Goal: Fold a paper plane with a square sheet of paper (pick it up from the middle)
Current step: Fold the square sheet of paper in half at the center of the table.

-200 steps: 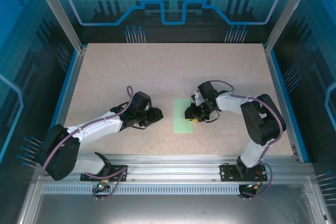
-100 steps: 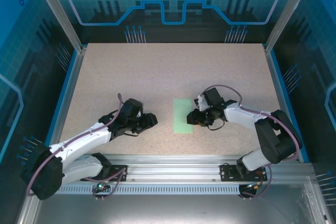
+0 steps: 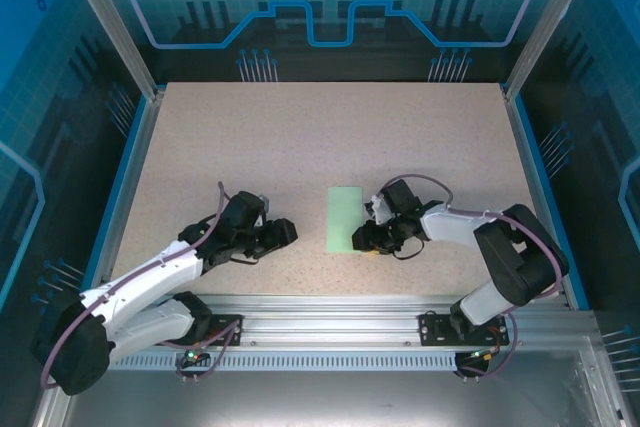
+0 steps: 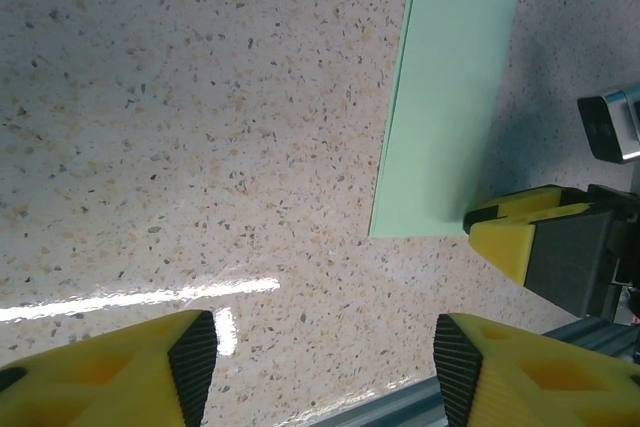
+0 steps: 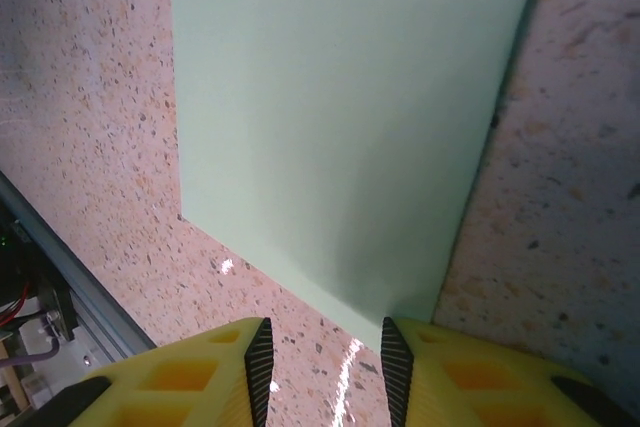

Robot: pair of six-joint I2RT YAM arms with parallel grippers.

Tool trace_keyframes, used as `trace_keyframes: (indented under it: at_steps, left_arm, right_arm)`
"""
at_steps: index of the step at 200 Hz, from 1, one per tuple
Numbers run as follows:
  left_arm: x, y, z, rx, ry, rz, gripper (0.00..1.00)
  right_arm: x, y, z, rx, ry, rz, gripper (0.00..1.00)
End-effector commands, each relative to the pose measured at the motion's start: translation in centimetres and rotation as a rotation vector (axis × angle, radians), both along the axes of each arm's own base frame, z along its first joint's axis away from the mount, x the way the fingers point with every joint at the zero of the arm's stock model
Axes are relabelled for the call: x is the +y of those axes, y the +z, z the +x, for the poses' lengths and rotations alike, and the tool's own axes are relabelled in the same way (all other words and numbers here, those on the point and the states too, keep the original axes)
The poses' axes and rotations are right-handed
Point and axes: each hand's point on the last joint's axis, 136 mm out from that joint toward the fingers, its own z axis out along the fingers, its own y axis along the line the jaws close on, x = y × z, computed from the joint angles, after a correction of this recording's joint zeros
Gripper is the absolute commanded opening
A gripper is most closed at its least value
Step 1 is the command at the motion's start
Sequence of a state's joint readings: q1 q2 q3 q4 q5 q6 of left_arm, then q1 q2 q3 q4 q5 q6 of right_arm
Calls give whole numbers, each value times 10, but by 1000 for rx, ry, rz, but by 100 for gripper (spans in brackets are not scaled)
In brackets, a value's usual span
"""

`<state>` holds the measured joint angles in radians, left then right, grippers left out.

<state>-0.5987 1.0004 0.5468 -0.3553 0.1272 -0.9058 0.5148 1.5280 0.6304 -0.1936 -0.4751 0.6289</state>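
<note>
Left jaws and right jaws stand parted, empty; the latter, at the near corner of the flat-lying paper [image 3: 342, 215], may drag or crumple it.

The thin sheet of pale mint-green paper [image 3: 343, 219] is plain. The beige stone-look tabletop [image 3: 300, 137] carries dark and tan speckles. The left gripper [image 4: 322, 357] is yellow-fingered, pads [image 4: 200, 352] seemingly black.

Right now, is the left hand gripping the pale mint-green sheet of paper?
No: the left hand stands open over bare speckled tabletop, and the pale mint-green sheet of paper lies apart, ahead of it.
</note>
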Motion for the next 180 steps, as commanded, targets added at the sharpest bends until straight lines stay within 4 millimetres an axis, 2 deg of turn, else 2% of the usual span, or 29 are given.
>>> trace_keyframes:
  at_steps: [1, 30, 81, 102, 117, 144, 172, 180]
  left_arm:
    - [-4, 2, 0, -1, -32, 3, 64]
    - [-18, 2, 10, 13, -41, -32, 65]
    - [-32, -6, 27, 46, -39, -34, 66]
    - [-41, -8, 31, 72, -65, -41, 66]
    - [-45, -9, 34, 83, -70, -37, 66]
    - [-49, -11, 41, 89, -63, -27, 67]
    - [-55, -14, 53, 95, -49, -25, 66]
    - [-57, -14, 57, 91, -43, -26, 66]
  right_arm:
    - [-1, 27, 4, -52, -15, -19, 37]
    - [-1, 34, 4, -59, -29, -10, 38]
    - [8, 11, 9, 28, -6, 4, 37]
    - [1, 5, 5, 55, -6, -30, 36]
    - [-1, 15, 7, 42, -20, -11, 36]
    - [-15, 47, 19, -65, -46, -62, 39]
    - [-44, 79, 43, -268, -138, -188, 44]
    - [-53, 87, 51, -325, -174, -223, 50]
